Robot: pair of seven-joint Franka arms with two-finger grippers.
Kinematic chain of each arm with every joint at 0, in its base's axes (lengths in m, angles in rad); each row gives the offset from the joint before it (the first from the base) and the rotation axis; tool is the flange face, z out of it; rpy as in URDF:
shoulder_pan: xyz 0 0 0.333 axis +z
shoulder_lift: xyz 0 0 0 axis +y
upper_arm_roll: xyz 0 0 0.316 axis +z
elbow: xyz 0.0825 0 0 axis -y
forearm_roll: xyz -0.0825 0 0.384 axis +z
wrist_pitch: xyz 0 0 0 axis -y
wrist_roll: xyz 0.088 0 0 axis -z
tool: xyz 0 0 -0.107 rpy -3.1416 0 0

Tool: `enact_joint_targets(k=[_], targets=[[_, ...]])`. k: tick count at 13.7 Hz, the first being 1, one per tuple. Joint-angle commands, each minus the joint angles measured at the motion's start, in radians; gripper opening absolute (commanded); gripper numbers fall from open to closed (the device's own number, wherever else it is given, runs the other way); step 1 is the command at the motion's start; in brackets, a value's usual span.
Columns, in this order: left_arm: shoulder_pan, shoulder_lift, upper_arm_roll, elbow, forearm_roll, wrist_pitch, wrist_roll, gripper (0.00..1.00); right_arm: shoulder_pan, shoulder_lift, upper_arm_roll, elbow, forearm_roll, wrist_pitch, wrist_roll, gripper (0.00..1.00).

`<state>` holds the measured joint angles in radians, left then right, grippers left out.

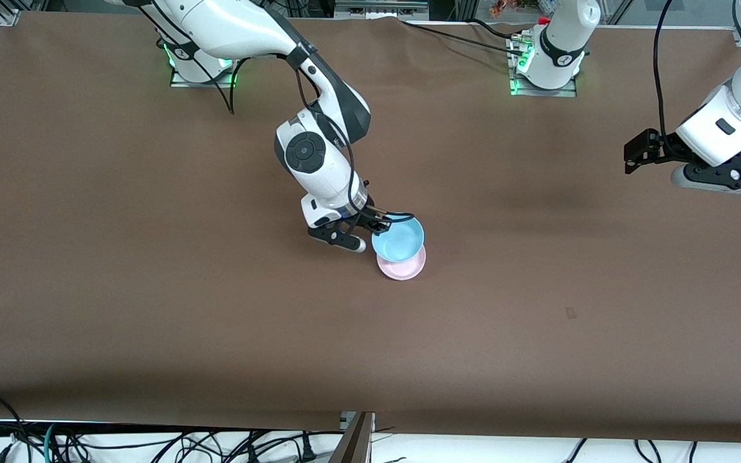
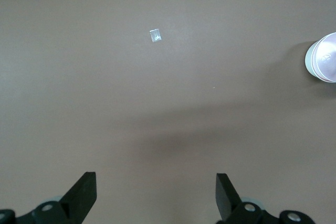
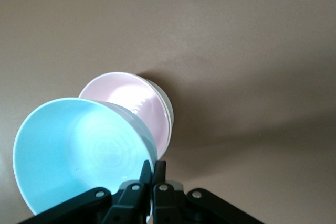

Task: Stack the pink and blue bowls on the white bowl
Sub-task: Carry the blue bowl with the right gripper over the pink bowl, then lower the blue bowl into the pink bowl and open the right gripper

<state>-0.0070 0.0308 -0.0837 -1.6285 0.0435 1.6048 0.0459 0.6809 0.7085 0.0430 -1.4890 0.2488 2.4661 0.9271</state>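
- Front view shows the blue bowl [image 1: 398, 239] near the middle of the table, held up in the air and tipped a little.
- It is round, smooth and shiny, like plain plastic, and light sky blue inside.
- It hangs right over the pink bowl [image 1: 402, 267], which peeks out under it on the side nearer the front camera.
- The pink bowl is round and smooth too, pale pink, about the same size.
- In the right wrist view, the pink bowl [image 3: 142, 103] sits inside a white bowl [image 3: 167, 103]. Only a thin pale rim of the white one shows around it.
- The right gripper [image 1: 380, 222] pinches the rim of the blue bowl. In the right wrist view its two black fingers [image 3: 152, 174] are squeezed together on the thin edge of the blue bowl [image 3: 84, 150].
- The right arm is white with black joints and reaches down from its base toward the bowls.
- The left gripper [image 1: 631, 154] waits up in the air over the left arm's end of the table, well apart from the bowls.
- In the left wrist view its black fingers [image 2: 84, 192] stand wide apart and hold nothing.
- The table [image 1: 152, 289] has a flat brown cover that looks soft and dull.
- A tiny pale scrap [image 2: 155, 35] lies on the cover.
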Motion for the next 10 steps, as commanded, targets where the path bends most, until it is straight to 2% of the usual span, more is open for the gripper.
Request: enact_joint_targets(k=[1, 4, 10], targets=[[0.016, -0.008, -0.011, -0.005, -0.004, 0.0, 0.022, 1.0, 0.012, 0.046, -0.002, 0.029, -0.023, 0.059, 0.016, 0.0], [0.018, -0.008, -0.004, -0.005, -0.004, -0.002, 0.022, 1.0, 0.022, 0.063, -0.002, 0.029, -0.071, 0.073, 0.018, 0.0], [0.018, -0.008, -0.004, -0.005, -0.004, -0.003, 0.022, 1.0, 0.02, 0.068, -0.002, 0.03, -0.072, 0.093, 0.018, 0.0]])
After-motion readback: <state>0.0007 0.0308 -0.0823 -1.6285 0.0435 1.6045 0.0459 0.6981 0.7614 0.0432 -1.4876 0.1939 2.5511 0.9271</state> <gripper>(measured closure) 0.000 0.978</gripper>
